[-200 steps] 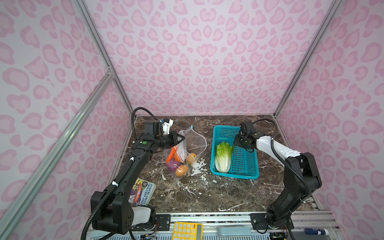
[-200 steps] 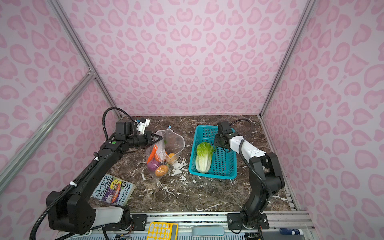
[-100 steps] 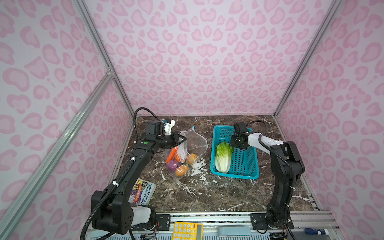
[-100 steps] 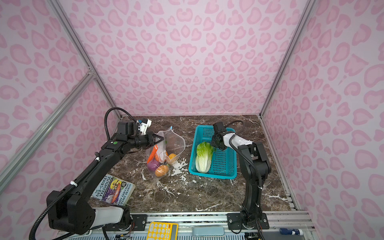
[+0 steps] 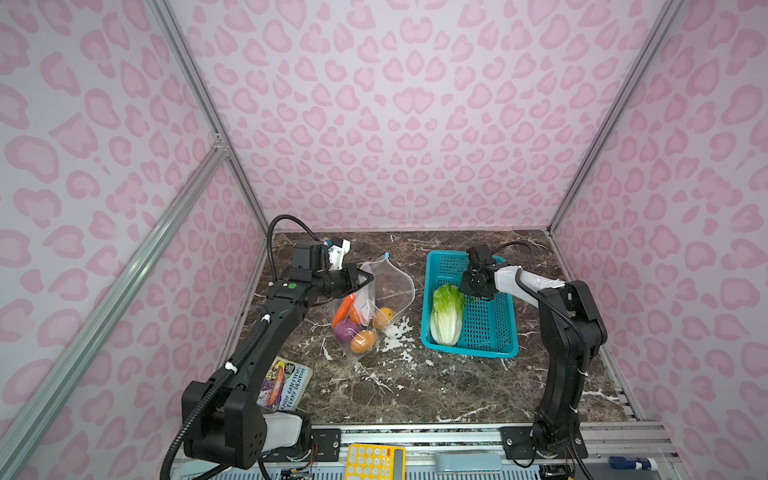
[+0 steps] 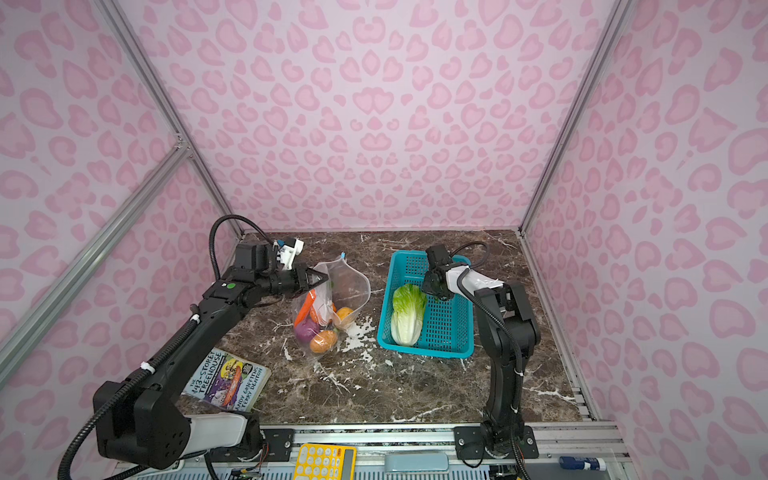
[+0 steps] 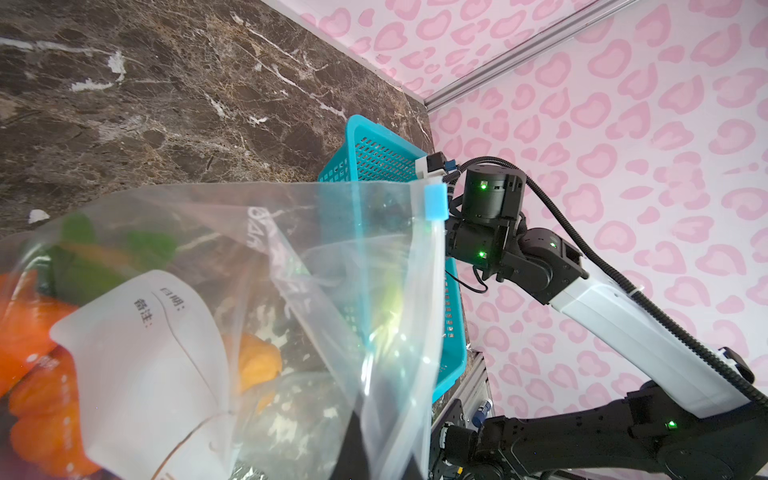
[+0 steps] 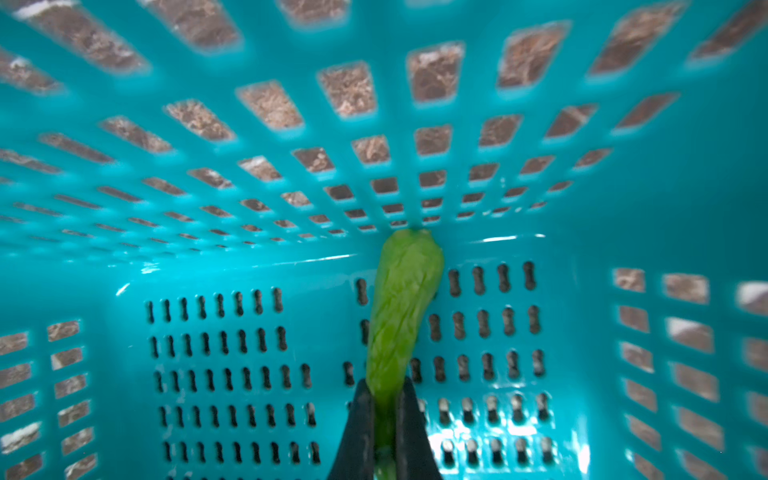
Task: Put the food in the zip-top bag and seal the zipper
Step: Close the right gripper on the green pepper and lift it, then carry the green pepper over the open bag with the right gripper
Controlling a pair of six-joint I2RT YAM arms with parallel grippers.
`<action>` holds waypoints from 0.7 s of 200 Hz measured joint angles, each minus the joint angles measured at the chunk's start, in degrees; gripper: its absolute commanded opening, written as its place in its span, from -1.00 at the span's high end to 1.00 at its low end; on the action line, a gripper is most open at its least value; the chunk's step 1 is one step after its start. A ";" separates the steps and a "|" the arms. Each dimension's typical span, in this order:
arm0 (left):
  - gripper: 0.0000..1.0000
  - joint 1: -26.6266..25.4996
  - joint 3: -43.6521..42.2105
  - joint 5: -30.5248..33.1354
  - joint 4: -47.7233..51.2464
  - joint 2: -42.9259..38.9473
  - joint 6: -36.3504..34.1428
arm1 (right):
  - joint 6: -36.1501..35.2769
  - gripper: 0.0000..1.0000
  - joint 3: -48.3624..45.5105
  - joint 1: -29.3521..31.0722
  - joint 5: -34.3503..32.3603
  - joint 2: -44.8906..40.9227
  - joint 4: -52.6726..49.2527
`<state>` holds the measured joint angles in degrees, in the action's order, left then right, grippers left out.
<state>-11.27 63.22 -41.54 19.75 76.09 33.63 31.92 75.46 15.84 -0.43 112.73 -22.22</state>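
Left claw [image 5: 365, 279]: closed on the rim of the bag [image 5: 392, 286], holding the mouth raised and gaping toward the basket [image 5: 490, 328].
Right claw [image 8: 385, 395]: closed, pinching a single slim green vegetable.
Cabbage, position: lies lengthwise inside the basket, along the wall nearest the bag, with its leafy end toward the back.
Food already bagged: carrot [image 5: 343, 307], onion [image 5: 345, 332] and orange pieces [image 5: 363, 340], heaped at the bag's bottom.
Zipper [image 7: 432, 291]: unsealed, with the blue slider [image 7: 436, 201] parked at one end of the mouth.
Step in hand (judged): lift the slim green vegetable out of the basket and carry it to the bag.
Doing it well (judged): the hold is on a small, slim vegetable, so the lift should be slow and clear the basket wall. One end should go in first, because the vegetable is long and slim.
Materials: the bag is clear, crinkly film with a white label [image 7: 137, 353]. The basket is rigid teal plastic, perforated. The cabbage leaf is ribbed, and the green fades to white. The table [image 5: 415, 386] is dark and marble-patterned.
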 measured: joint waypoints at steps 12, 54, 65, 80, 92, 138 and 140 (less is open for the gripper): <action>0.94 0.00 0.00 0.00 0.00 0.00 0.00 | -0.02 0.96 -0.26 -0.22 -0.11 -1.03 -0.15; 0.94 0.00 0.00 0.00 0.00 0.02 0.00 | -1.62 0.98 -1.55 -0.57 -1.18 -8.94 -1.20; 0.94 0.00 0.00 0.00 0.00 0.02 0.00 | -2.64 0.99 -2.19 -0.57 -0.96 -11.56 -1.29; 0.94 0.00 -0.09 0.00 0.00 0.07 0.04 | -4.28 1.00 -3.39 -0.50 0.22 -15.58 -1.09; 0.94 0.00 -0.11 0.02 -0.07 0.17 0.42 | -5.49 1.00 -4.85 -0.28 2.60 -19.04 -0.72; 0.94 -0.11 -0.20 0.02 -0.04 0.83 0.42 | -10.12 1.00 -5.35 6.29 15.06 -27.15 2.82; 0.94 -0.11 -0.20 0.02 -0.04 0.85 0.42 | -10.32 1.00 -5.18 6.82 15.61 -27.26 2.93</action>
<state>-11.38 63.02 -41.52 19.70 76.95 34.04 21.61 70.28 22.65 15.18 85.47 -19.29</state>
